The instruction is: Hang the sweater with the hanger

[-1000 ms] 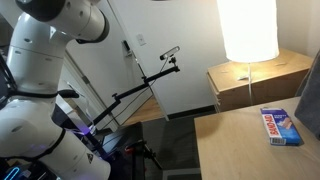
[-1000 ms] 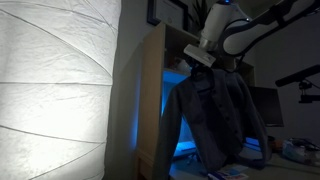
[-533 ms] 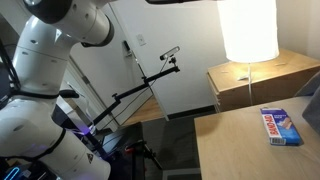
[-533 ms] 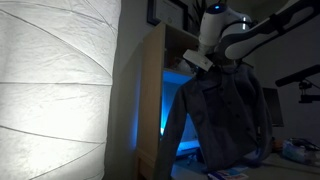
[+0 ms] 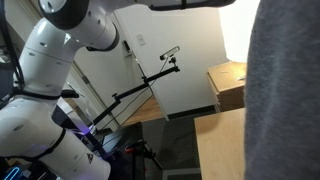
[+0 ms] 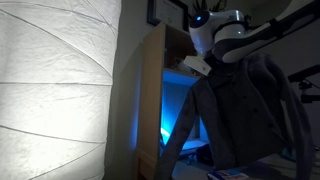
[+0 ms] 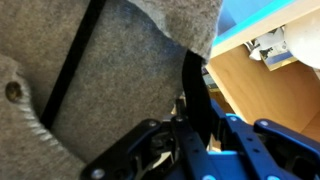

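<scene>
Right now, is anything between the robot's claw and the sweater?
Yes, the hanger is. The gripper is closed on the black hanger, and the sweater hangs from it in the air.

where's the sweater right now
The sweater hangs from the gripper at the right of an exterior view, close by the wooden cabinet.

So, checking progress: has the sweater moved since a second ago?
Yes. The sweater has shifted rightward in an exterior view, away from the wooden cabinet, and slightly up.
</scene>
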